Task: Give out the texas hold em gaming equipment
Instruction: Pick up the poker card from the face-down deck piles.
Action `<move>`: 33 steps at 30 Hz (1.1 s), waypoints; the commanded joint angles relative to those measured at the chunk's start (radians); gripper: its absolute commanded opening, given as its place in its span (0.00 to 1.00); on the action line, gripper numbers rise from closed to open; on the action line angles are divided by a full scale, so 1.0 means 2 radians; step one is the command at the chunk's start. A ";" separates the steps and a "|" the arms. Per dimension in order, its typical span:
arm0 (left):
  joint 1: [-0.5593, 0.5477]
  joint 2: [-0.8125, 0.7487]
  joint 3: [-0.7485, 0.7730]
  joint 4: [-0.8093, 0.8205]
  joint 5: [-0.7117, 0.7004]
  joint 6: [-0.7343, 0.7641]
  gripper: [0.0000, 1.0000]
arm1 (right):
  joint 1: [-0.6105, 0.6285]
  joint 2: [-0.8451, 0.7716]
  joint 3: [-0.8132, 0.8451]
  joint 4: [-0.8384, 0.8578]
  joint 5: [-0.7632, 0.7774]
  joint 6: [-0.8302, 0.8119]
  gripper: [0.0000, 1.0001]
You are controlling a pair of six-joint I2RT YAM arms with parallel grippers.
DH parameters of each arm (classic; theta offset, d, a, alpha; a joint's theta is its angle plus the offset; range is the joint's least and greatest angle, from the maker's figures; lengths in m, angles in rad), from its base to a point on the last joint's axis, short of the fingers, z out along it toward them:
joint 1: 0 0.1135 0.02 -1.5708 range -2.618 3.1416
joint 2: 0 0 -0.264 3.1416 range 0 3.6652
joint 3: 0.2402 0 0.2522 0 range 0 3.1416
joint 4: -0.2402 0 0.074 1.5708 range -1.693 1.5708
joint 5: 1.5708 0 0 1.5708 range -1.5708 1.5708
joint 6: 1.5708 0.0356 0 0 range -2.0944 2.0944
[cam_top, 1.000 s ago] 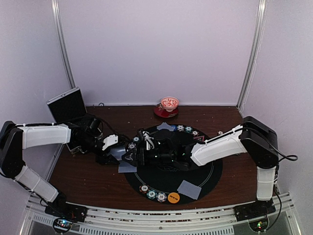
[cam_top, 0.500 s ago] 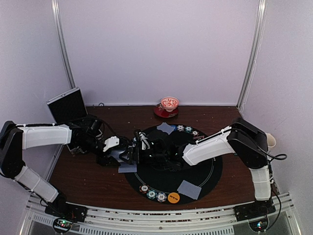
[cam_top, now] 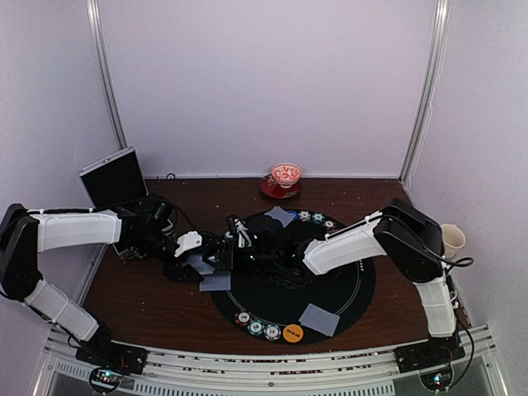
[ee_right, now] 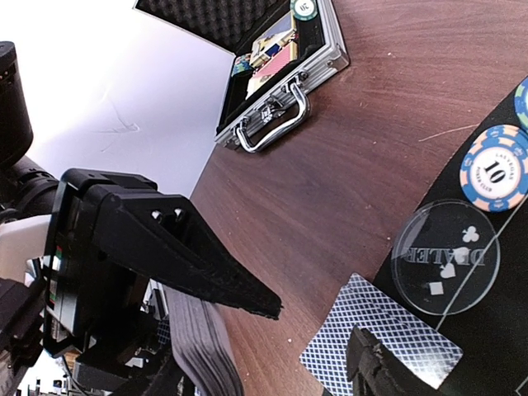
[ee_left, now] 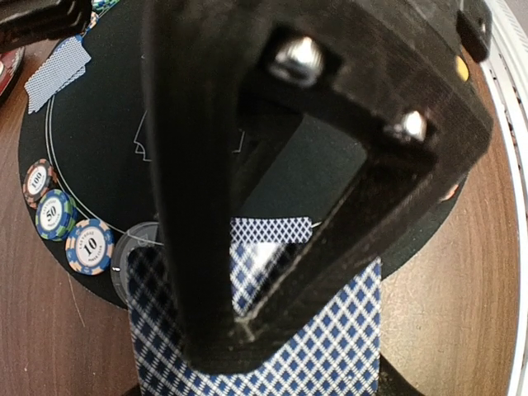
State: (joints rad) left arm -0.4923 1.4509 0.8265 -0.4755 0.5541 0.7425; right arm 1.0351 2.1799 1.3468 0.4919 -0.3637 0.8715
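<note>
My left gripper (cam_top: 196, 262) is shut on a deck of blue-diamond-backed playing cards (ee_left: 330, 346) at the left rim of the black mat (cam_top: 363, 289). The right wrist view shows the deck's edge (ee_right: 210, 351) under the left finger (ee_right: 190, 256). My right gripper (cam_top: 229, 250) has reached across to the deck. One of its fingertips (ee_right: 375, 363) is at the deck's edge, the other stands free above a single card (ee_right: 396, 330) on the table, so its jaws are apart. Beside that card lie a clear dealer disc (ee_right: 445, 256) and a "10" chip (ee_right: 495, 169).
Single cards (cam_top: 280, 216) (cam_top: 319, 318) lie on the mat. Striped chips (cam_top: 256, 327) and an orange disc (cam_top: 292, 333) sit at its front, with more chips (cam_top: 318, 219) at the back. An open case (cam_top: 115, 177) stands back left, a bowl (cam_top: 286, 174) at the back, a cup (cam_top: 453, 239) far right.
The right arm has stretched further left, bringing its gripper up against the deck in the left gripper. The left arm has hardly moved.
</note>
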 commanded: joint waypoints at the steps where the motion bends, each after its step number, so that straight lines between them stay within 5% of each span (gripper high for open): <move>1: -0.003 -0.009 -0.003 0.001 0.013 0.008 0.58 | -0.003 0.015 0.015 0.008 -0.007 0.006 0.62; 9: -0.004 -0.010 -0.003 0.001 0.013 0.008 0.58 | -0.009 0.007 -0.005 0.011 0.002 0.009 0.39; 21: -0.004 -0.003 0.000 0.000 0.009 0.007 0.58 | -0.014 -0.024 -0.041 0.018 0.014 0.002 0.26; 33: -0.003 0.000 -0.001 0.005 0.003 0.004 0.58 | -0.013 -0.062 -0.070 0.020 0.017 -0.003 0.00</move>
State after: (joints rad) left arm -0.4931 1.4574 0.8246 -0.4797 0.5293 0.7425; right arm 1.0271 2.1056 1.2430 0.5732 -0.3874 0.8829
